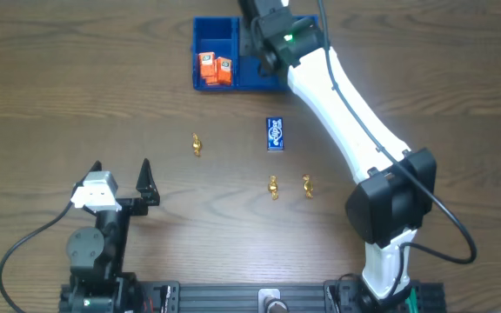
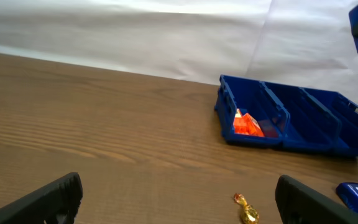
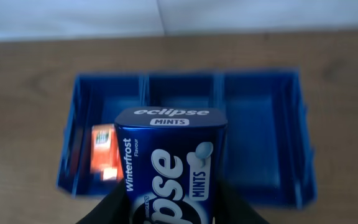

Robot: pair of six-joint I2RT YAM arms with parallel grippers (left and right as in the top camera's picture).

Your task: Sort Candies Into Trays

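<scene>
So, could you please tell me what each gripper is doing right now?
Left gripper: open, holding nothing.
Right gripper: shut on the blue mint tin.

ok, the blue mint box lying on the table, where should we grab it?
Probably take the mint box across its two long sides, near the middle, coming straight down from above. It lies flat with its long axis running up the top view, so the jaws would span the narrow width. Nothing touches it.
</scene>
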